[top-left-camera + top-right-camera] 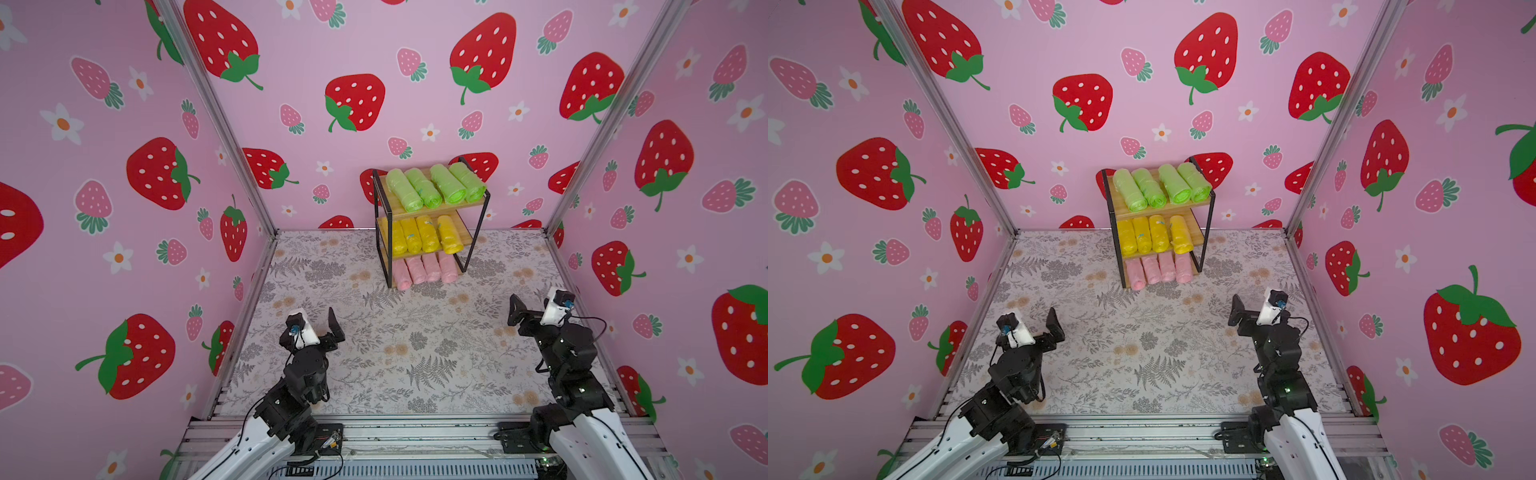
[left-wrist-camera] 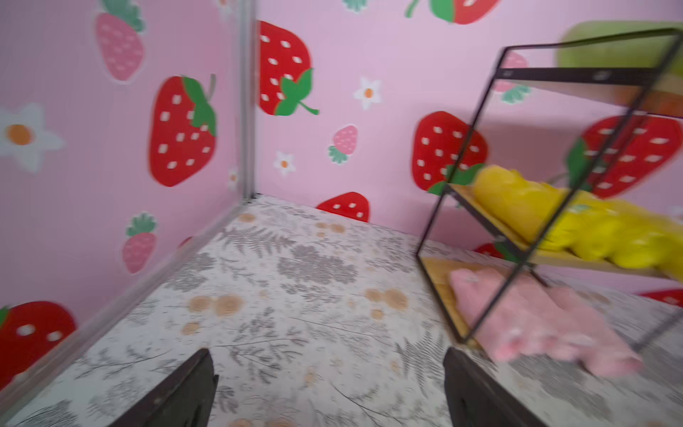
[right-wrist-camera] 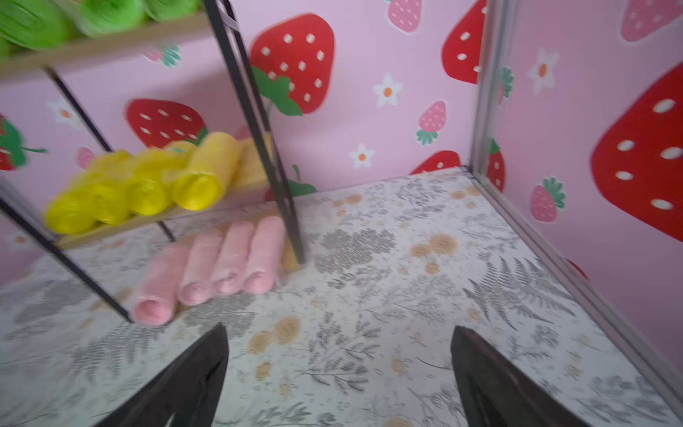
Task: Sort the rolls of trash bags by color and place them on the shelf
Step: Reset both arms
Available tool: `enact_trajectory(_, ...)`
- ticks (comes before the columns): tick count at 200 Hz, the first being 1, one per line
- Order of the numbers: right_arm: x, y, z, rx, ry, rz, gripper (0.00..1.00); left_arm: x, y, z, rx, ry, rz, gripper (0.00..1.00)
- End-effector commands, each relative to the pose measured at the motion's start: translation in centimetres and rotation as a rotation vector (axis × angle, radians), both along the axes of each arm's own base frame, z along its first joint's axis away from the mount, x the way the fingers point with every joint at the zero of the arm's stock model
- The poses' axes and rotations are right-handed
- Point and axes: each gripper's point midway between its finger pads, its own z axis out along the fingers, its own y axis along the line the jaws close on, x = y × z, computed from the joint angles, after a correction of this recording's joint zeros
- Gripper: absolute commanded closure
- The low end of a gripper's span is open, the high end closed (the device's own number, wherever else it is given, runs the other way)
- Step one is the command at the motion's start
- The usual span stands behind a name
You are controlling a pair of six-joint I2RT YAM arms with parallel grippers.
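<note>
In both top views the shelf [image 1: 380, 232] [image 1: 1113, 224] stands at the back of the table, against the rear wall. Its top board holds several light green rolls [image 1: 434, 189], its middle board several yellow rolls [image 1: 422, 235], and its bottom board several pale pink rolls [image 1: 424, 269]. My left gripper [image 1: 318, 326] [image 2: 327, 355] hovers open over the near left of the table with nothing between its fingers. My right gripper [image 1: 536, 311] [image 3: 338, 329] is open and empty too, at the near right. Both point toward the shelf from a distance. The right wrist view shows the pink rolls [image 3: 221, 262] side by side.
The floral table cover [image 1: 395, 353] stretches between the arms and the shelf. Strawberry-print walls with aluminium corner posts [image 1: 266, 216] [image 1: 552, 216] close in the left, back and right sides. A metal rail [image 1: 415, 432] runs along the front edge under the arm bases.
</note>
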Motion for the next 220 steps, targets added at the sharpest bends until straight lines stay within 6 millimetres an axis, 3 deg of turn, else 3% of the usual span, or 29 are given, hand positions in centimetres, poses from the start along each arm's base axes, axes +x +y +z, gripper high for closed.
enact_trajectory(1,2.2,-2.4,-0.7,-0.076,-0.011,-0.126,0.01,0.4,3.3,0.0,-0.181,-0.11,0.14,0.0)
enact_trajectory(23,4.3,-2.2,-4.8,-0.055,0.075,-0.123,0.01,0.7,6.6,-3.7,-0.255,-0.063,0.303,0.0)
enact_trajectory(43,5.2,-2.9,-8.2,-0.077,0.121,-0.163,0.01,2.5,6.9,-4.6,-0.14,0.074,0.296,0.0)
enact_trajectory(51,5.8,-3.4,-7.9,-0.082,0.082,-0.196,0.01,3.8,6.3,-4.7,-0.078,0.127,0.245,0.0)
enact_trajectory(66,7.0,-2.7,-8.2,-0.092,0.088,-0.127,0.01,6.0,5.0,-5.6,0.01,0.217,0.141,0.0)
enact_trajectory(89,8.8,-2.8,-8.9,-0.118,0.095,-0.055,0.01,7.7,4.6,-8.3,0.042,0.296,0.09,0.0)
enact_trajectory(99,8.7,-3.7,-10.6,-0.074,0.094,-0.066,0.01,8.2,4.8,-9.4,0.023,0.315,0.083,0.0)
enact_trajectory(106,8.9,-4.7,-10.6,-0.044,0.028,-0.1,0.01,8.7,4.7,-9.7,0.025,0.316,0.069,0.0)
enact_trajectory(107,8.7,-4.8,-11.4,-0.038,0.049,-0.106,0.01,8.8,4.6,-9.7,0.025,0.315,0.065,0.0)
enact_trajectory(109,9.0,-5.1,-10.3,-0.031,-0.009,-0.114,0.01,8.9,4.5,-9.7,0.026,0.319,0.059,0.0)
enact_trajectory(114,8.5,-5.3,-10.5,-0.016,-0.034,-0.108,0.01,9.5,4.2,-9.7,0.03,0.323,0.032,0.0)
enact_trajectory(131,8.0,-5.0,-10.8,0.011,0.019,-0.07,0.01,11.2,2.9,-9.9,0.072,0.345,-0.061,0.0)
enact_trajectory(154,10.2,-3.3,-11.4,0.004,0.086,0.049,0.01,13.5,1.3,-10.1,0.113,0.358,-0.177,0.0)
enact_trajectory(173,11.3,-1.2,-11.9,0.003,0.177,0.185,0.01,14.7,0.5,-10.4,0.149,0.382,-0.234,0.03)
enact_trajectory(184,11.2,-1.2,-11.9,0.003,0.169,0.185,0.01,14.9,0.1,-11.0,0.169,0.345,-0.265,0.03)
enact_trajectory(194,11.1,-2.0,-11.9,0.006,0.163,0.133,0.01,14.8,-0.3,-12.3,0.175,0.319,-0.29,0.03)
enact_trajectory(220,10.7,-4.2,-11.7,0.018,0.143,-0.006,0.01,15.6,0.6,-12.7,0.151,0.35,-0.249,0.01)
